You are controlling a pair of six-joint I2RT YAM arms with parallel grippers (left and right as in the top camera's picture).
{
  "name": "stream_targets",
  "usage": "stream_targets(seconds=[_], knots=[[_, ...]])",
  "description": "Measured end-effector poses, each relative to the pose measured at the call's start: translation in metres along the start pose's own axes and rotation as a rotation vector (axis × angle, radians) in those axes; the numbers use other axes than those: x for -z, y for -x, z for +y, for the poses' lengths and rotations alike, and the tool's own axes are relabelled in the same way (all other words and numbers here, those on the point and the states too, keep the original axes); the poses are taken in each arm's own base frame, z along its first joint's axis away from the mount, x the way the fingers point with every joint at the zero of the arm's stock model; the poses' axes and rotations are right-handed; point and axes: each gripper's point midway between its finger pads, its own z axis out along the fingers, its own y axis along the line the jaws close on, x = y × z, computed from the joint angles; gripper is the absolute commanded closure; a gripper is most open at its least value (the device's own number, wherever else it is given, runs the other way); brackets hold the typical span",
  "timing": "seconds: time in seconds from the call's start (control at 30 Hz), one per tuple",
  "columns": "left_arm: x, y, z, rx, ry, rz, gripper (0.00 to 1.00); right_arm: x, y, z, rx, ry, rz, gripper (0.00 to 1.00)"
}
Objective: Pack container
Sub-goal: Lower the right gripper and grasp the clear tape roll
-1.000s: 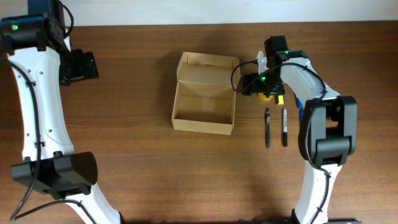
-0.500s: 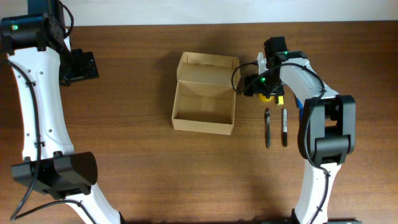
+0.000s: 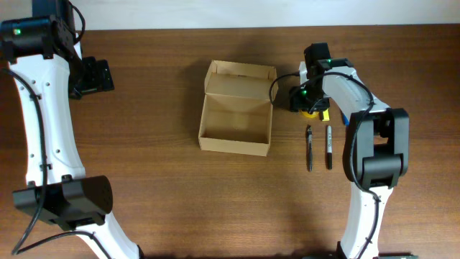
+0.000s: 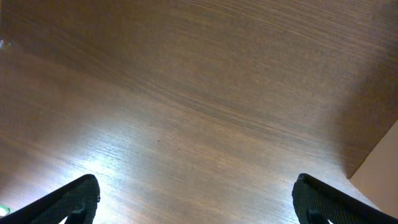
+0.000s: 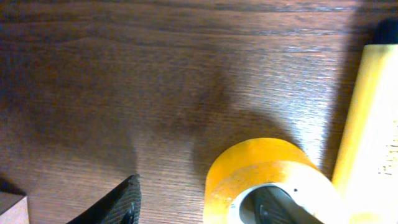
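Container [image 3: 236,119] sits open near the middle of the tabletop [image 3: 158,194], its flap lid [image 3: 239,79] thrown back on the far side from the arm bases, and I can see nothing inside it but bare cardboard.

The right gripper [image 3: 307,103] is just off the container's far corner on the right-arm side, low over a roll of yellow tape [image 5: 273,180]. In the right wrist view its jaws are apart. One finger [image 5: 115,202] stands on the container's side of the roll with a strip of bare wood between it and the tape. A dark shape inside the roll's hole looks like the other finger, though I cannot be sure of that. Nothing is clamped. A yellow stick-like item [image 5: 367,124] lies just past the roll, on the side away from the container.

Two dark pens [image 3: 310,148] [image 3: 328,147] lie side by side, parallel to the container's right-arm wall and a little apart from it, nearer the arm bases than the tape.

The left gripper [image 3: 97,75] hangs well away from the container on the opposite side. Its jaws are spread wide over bare wood and hold nothing. Only a pale corner of the container shows at the edge of the left wrist view.
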Motion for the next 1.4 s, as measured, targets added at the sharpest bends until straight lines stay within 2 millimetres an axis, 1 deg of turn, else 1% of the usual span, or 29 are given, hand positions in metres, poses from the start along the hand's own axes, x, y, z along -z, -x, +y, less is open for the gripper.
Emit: stream_targets(seconds=[0.07,0.17,0.37,0.43,0.47,0.7,0.83,0.87,0.97,1.03,1.1,1.17,1.3,1.4], knots=[[0.000,0.000,0.000,0.000,0.000,0.000,0.00,0.000,0.000,-0.001,0.001,-0.007,0.000,0.51],[0.000,0.000,0.000,0.000,0.000,0.000,0.00,-0.001,-0.001,-0.003,-0.001,-0.016,0.003,0.51],[0.000,0.000,0.000,0.000,0.000,0.000,0.00,-0.001,-0.002,-0.009,-0.011,-0.050,0.010,0.68],[0.000,0.000,0.000,0.000,0.000,0.000,0.00,-0.001,-0.003,-0.011,-0.017,-0.061,0.014,0.79],[0.000,0.000,0.000,0.000,0.000,0.000,0.00,-0.001,-0.004,-0.011,-0.013,-0.064,0.017,0.82],[0.000,0.000,0.000,0.000,0.000,0.000,0.00,0.000,-0.005,-0.011,-0.021,-0.063,0.021,0.83],[0.000,0.000,0.000,0.000,0.000,0.000,0.00,0.002,-0.005,-0.009,-0.020,-0.053,0.028,0.95],[0.000,0.000,0.000,0.000,0.000,0.000,0.00,0.002,-0.005,-0.008,-0.020,-0.049,0.033,0.96],[0.000,0.000,0.000,0.000,0.000,0.000,0.00,0.007,-0.005,-0.004,-0.023,-0.026,0.050,0.96],[0.000,0.000,0.000,0.000,0.000,0.000,0.00,0.011,-0.001,0.000,-0.024,-0.007,0.058,0.96],[0.000,0.000,0.000,0.000,0.000,0.000,0.00,0.019,0.006,0.003,-0.025,0.002,0.060,0.96],[0.000,0.000,0.000,0.000,0.000,0.000,0.00,0.033,0.015,0.006,-0.023,0.011,0.043,0.96],[0.000,0.000,0.000,0.000,0.000,0.000,0.00,0.070,0.039,0.012,-0.018,0.030,-0.027,0.96],[0.000,0.000,0.000,0.000,0.000,0.000,0.00,0.093,0.046,0.019,-0.013,0.049,-0.051,0.96]])
